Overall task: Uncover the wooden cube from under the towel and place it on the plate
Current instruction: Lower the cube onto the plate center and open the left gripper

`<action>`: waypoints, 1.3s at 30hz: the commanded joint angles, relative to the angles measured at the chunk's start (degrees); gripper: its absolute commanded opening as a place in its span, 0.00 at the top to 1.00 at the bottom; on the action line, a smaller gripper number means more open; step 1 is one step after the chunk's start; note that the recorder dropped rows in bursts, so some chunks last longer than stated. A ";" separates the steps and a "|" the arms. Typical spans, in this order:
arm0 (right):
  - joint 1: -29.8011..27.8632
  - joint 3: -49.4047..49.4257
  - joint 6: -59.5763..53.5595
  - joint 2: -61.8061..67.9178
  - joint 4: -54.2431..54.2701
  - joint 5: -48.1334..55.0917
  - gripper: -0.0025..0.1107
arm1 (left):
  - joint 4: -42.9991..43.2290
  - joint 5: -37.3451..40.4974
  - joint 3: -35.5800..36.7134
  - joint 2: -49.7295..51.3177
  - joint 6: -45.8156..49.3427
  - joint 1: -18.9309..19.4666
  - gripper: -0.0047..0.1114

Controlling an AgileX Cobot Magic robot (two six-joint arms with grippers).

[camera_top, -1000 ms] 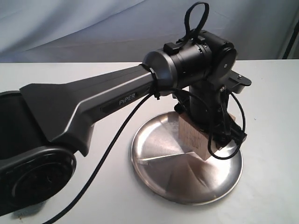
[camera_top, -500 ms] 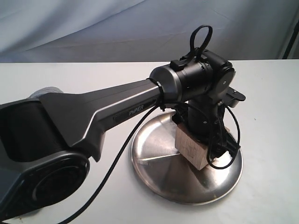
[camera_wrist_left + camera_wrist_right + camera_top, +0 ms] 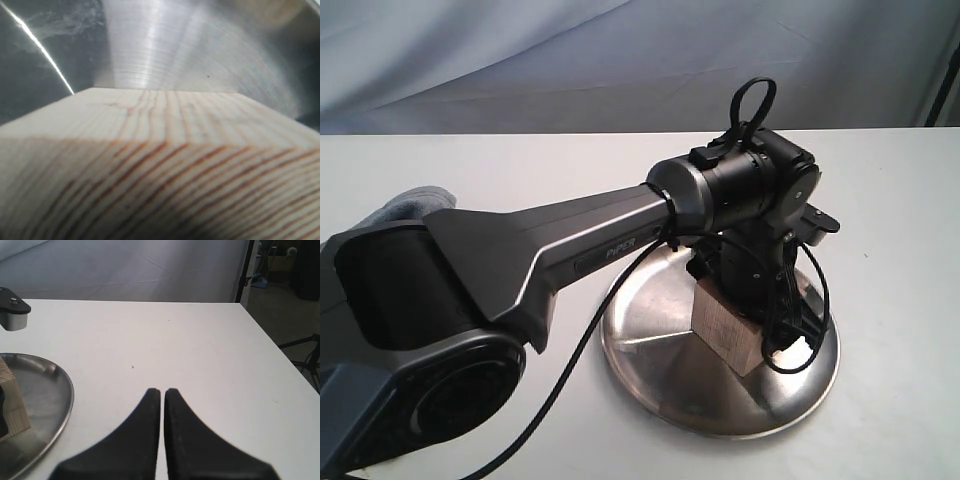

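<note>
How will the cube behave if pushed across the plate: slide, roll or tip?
Flat faces on the cube suggest it won't roll. Visible grain suggests stiff, fairly light wood. The plate looks polished and dished, so it may slide toward the middle.

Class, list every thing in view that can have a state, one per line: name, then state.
wooden cube: uncovered, upright, still held, at the plate; contact with it unclear.
left gripper: shut on the wooden cube.
plate: flat on the table, right way up.
towel: bunched aside, mostly hidden behind the left arm.
right gripper: shut, empty.
</note>
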 commanded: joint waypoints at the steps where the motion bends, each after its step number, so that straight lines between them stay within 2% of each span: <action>1: 0.00 0.15 0.01 -0.37 0.03 -0.09 0.95 | 0.00 -0.45 -0.60 -0.87 -0.31 -0.43 0.52; 9: 0.00 0.15 0.13 -0.37 0.03 -0.09 0.95 | 0.00 -0.45 -0.60 -0.87 -1.35 -0.43 0.32; 13: 0.00 0.15 0.13 -0.37 0.03 -0.09 0.95 | 0.00 -0.45 -0.60 -0.95 -1.60 -0.43 0.26; 27: 0.00 0.15 0.01 -0.37 0.03 -0.09 0.95 | 0.58 -0.45 -0.60 -1.68 -2.01 -0.43 0.26; 39: 0.00 0.15 0.12 -0.37 0.03 -0.09 0.95 | 1.24 -0.45 -0.71 -4.70 -4.20 -0.43 0.21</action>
